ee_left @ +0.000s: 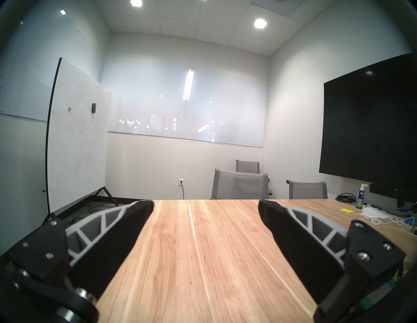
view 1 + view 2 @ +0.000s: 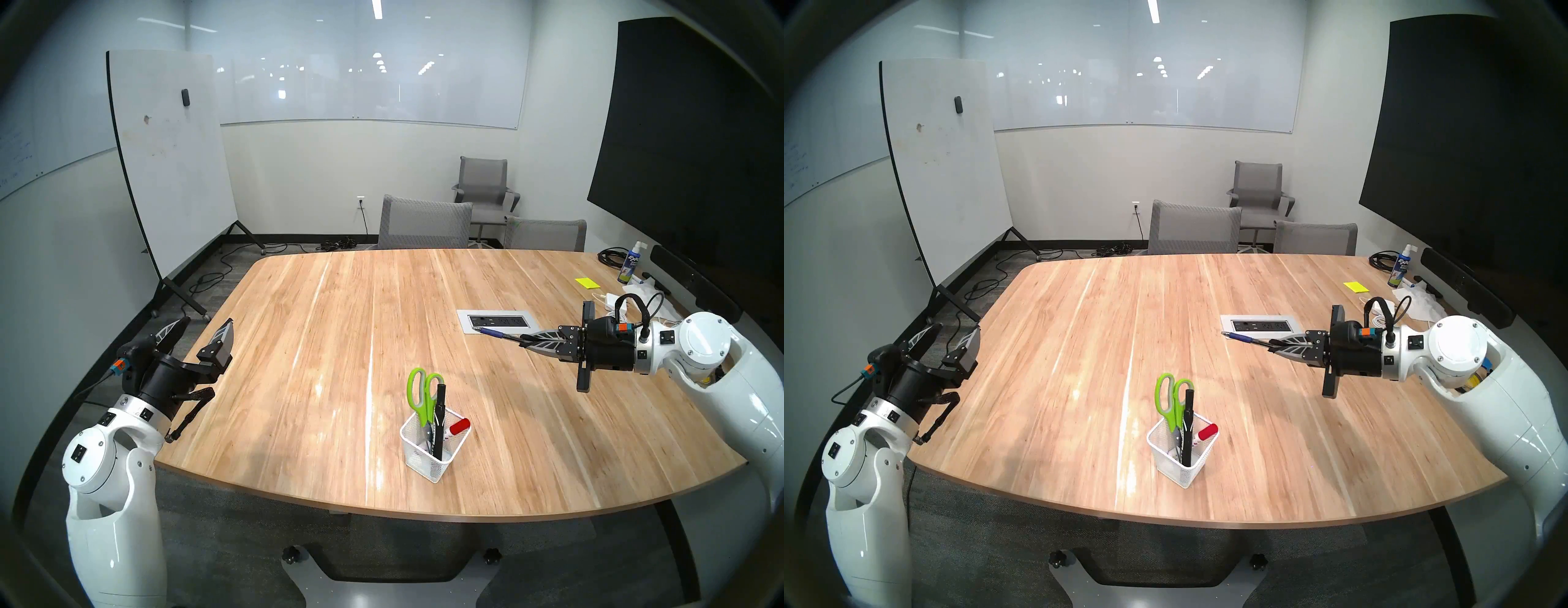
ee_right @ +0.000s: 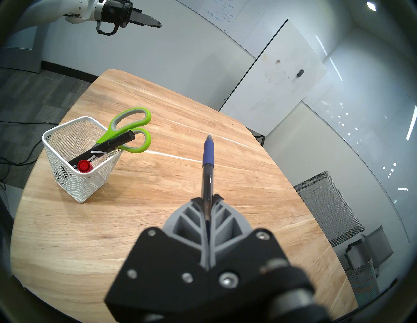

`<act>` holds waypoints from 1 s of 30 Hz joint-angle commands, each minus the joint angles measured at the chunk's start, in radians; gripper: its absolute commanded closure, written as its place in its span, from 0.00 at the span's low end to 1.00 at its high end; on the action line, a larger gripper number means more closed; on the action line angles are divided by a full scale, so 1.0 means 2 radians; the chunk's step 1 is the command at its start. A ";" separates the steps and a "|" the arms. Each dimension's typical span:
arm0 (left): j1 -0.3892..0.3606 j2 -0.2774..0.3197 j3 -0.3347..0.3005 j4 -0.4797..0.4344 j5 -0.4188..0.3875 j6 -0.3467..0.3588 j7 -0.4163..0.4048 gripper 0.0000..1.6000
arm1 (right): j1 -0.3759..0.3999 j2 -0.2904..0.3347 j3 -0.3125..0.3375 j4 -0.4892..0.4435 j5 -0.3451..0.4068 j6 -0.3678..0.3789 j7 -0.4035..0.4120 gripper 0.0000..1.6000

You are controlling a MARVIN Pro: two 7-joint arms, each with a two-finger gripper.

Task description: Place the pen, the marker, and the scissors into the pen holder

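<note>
The pen holder, nearest, held the scissors and markers. Well beyond it, the right gripper pinched the pen; the left gripper gaped empty.

Left gripper raised beside the desk's edge, fingers spread wide and empty, pointing roughly level, right gripper held above the desk, angled slightly downward, fingers pressed together on the pen, seemingly at its rear half
</note>
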 commanded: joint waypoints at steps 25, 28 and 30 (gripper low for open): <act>-0.001 -0.001 0.001 -0.011 0.000 -0.001 0.000 0.00 | 0.007 0.001 0.005 -0.002 0.001 0.000 -0.001 1.00; -0.001 -0.001 0.001 -0.011 0.000 -0.001 0.000 0.00 | 0.007 0.001 0.005 -0.002 0.001 0.000 -0.001 1.00; -0.001 -0.001 0.001 -0.011 0.000 -0.001 0.000 0.00 | 0.007 0.001 0.005 -0.002 0.001 0.000 -0.001 1.00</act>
